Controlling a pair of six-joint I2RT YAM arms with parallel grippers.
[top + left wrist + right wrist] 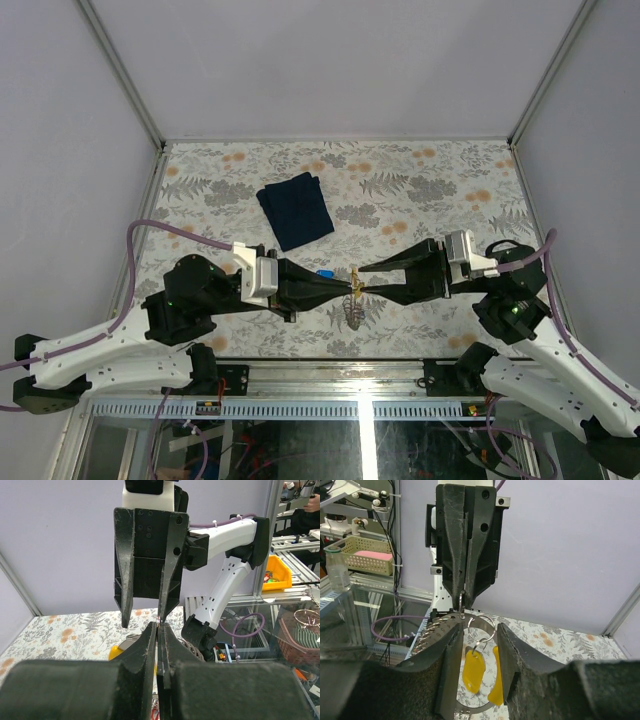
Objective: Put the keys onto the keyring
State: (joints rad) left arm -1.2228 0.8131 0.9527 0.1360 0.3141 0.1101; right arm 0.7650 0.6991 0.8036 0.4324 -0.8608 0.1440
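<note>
Near the 6 o'clock edge of the table [420, 190] the two arms meet tip to tip. The left gripper [343, 288] comes in from 9 o'clock, its fingers pressed tight on the thin wire of the keyring [353, 308], which hangs just below the pinch. The right gripper [364, 279] comes in from 3 o'clock with a narrow gap between its fingers, gripping nothing. In its wrist view two yellow-tagged keys [473, 670] dangle in that gap, apparently already on the wire.

The step in hand looks like working a key along the ring. The left pinch should stay firm and steady – it is the only anchor until the right gripper closes – then open and grip anew. The right fingers should close squarely on one tag or its small loop, not on both, then hold while the left gripper lets go and grips anew, so the ring is not twisted out of the grip.

A blue-tagged key [325, 272] lies loose at 10 o'clock of the meeting point. A navy cloth [296, 210] lies farther off at 11 o'clock.

Beyond the table, the left wrist view shows a yellow bin [278, 575] of small coloured items too blurred to name. It also shows a wicker basket [300, 632] at 3 o'clock, with a wire thing at its rim. The right wrist view shows a tan basket [362, 555] at 10 o'clock holding something pink, with a clear jar [334, 567] beside it – contents unclear.
</note>
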